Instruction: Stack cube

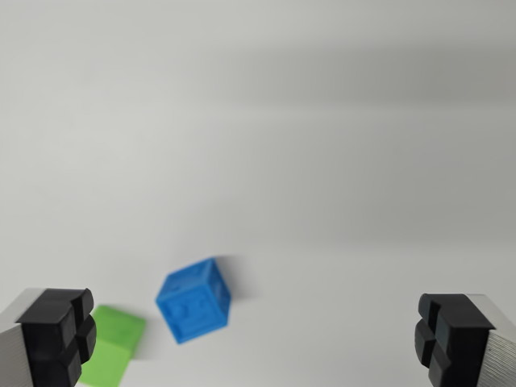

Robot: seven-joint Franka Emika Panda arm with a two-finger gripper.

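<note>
blue cube (pixel 193 300) tilted, green cube (pixel 115 355) beside

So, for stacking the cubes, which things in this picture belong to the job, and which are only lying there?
Belong to the job:
- small blue plastic cube, tilted, lying apart from the green one
- small green plastic cube, partly behind the left finger in the wrist view
- pincer, open and holding nothing

Only lying about:
- nothing else shows; there is just the plain white table surface
</note>
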